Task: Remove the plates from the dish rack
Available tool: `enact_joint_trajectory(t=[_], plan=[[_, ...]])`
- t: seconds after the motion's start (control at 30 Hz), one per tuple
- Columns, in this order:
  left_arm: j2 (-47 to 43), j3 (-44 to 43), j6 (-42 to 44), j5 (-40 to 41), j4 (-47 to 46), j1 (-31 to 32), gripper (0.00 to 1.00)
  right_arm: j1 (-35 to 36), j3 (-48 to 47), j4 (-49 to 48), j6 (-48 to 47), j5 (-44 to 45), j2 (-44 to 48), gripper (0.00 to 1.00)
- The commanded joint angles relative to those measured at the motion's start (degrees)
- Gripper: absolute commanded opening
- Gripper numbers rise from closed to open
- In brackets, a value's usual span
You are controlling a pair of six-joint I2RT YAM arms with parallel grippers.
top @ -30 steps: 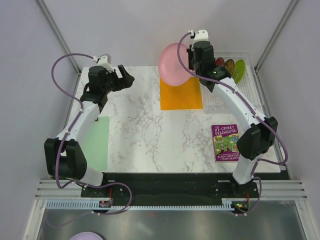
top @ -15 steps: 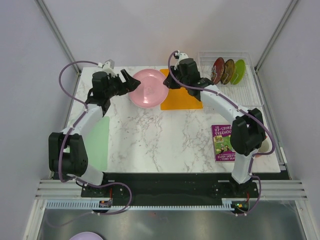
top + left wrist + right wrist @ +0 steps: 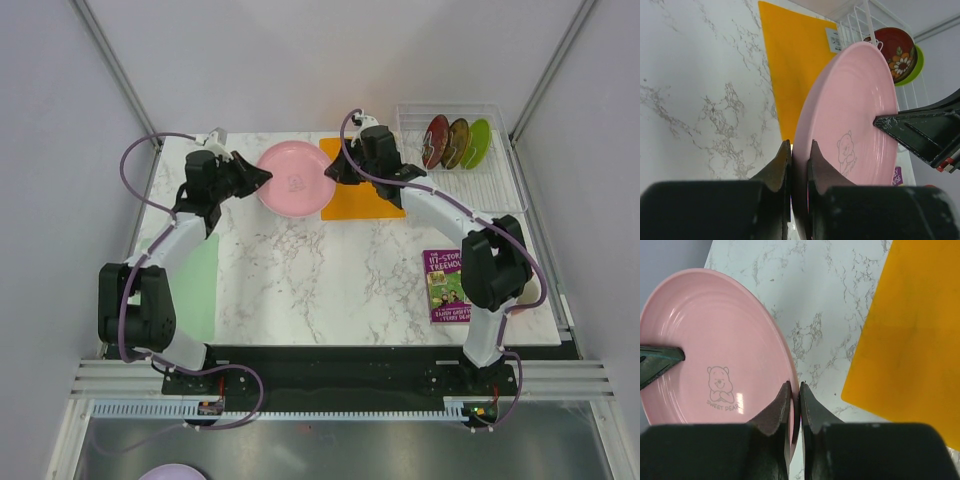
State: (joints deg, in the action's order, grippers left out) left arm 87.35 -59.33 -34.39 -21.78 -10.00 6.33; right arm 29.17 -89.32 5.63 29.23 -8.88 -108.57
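Left gripper and right gripper both pinch the pink plate between them; opposing pulls could wrench it free.

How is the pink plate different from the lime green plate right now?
The pink plate is out of the dish rack, gripped at opposite rims by the left gripper and right gripper; the lime green plate sits in the rack, untouched. The pink plate lies roughly level; the lime green plate stands on edge. Both are small round plates.
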Motion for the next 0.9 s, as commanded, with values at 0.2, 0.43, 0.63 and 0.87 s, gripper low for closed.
enact_joint_trajectory(t=[0.2,0.43,0.63,0.87], plan=[[3.3,-3.9,1.6,6.4,6.0,-8.3,0.02,-0.8,-2.2,4.1,-5.8,11.3,4.0,0.73],[16.0,-12.0,2.8,1.0,7.3,-13.3,0.02,-5.3,1.4,4.8,-7.1,10.4,7.1,0.73],[27.1,-19.1,2.0,-4.3,6.7,-14.4,0.02,-11.0,1.7,5.4,-7.3,9.2,7.3,0.73],[32.9,-22.1,2.1,-6.0,6.5,-14.3,0.13,-16.4,-2.4,8.1,-9.7,9.8,6.2,0.74]])
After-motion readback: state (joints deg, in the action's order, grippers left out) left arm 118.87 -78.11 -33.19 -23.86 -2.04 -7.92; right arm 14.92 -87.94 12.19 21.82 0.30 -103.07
